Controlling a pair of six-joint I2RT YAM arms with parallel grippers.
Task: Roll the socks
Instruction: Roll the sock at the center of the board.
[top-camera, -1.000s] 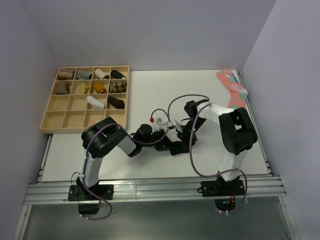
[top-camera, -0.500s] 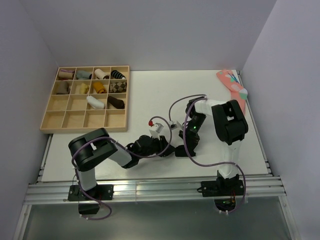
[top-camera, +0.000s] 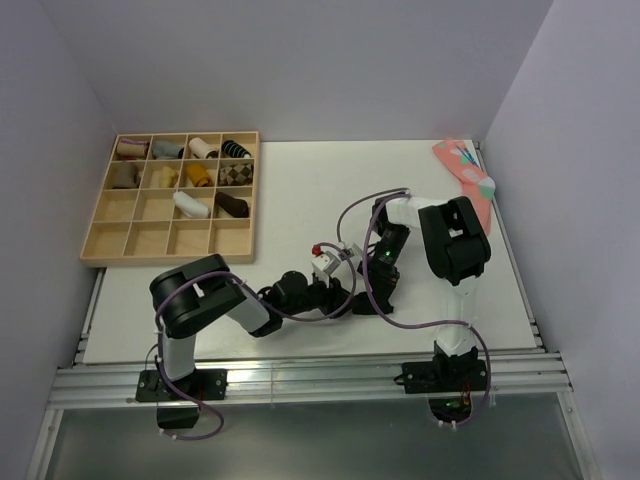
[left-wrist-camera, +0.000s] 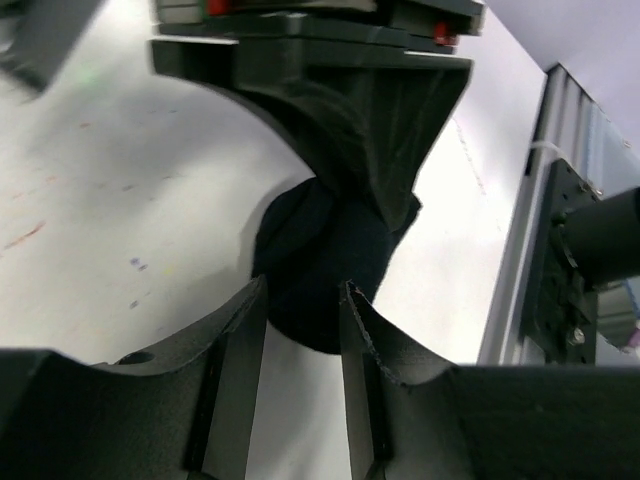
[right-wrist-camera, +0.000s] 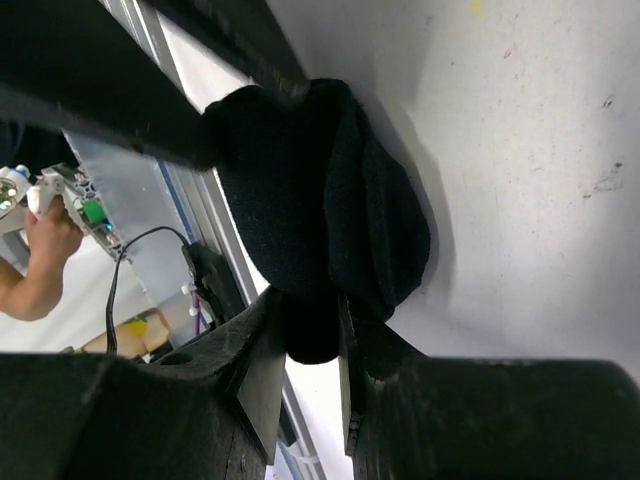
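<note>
The socks (left-wrist-camera: 320, 255) are a stubby black bundle lying on the white table near its front edge, also seen in the right wrist view (right-wrist-camera: 330, 200). My left gripper (left-wrist-camera: 303, 290) is open, its two tips standing on either side of the bundle's near end. My right gripper (right-wrist-camera: 308, 310) is shut on the bundle's other end, a black nub pinched between its fingers. In the top view both grippers, left (top-camera: 340, 298) and right (top-camera: 362, 298), meet low over the table and hide the bundle.
A wooden compartment tray (top-camera: 100, 225) with several rolled socks sits at the back left. A coral-pink spotted sock (top-camera: 465, 175) lies at the far right edge. The table's metal front rail (top-camera: 300, 375) runs close in front of the grippers.
The left gripper's jaws have widened around the bundle. Both grippers have shifted toward the table's front and slightly right; the right gripper keeps its grip.
</note>
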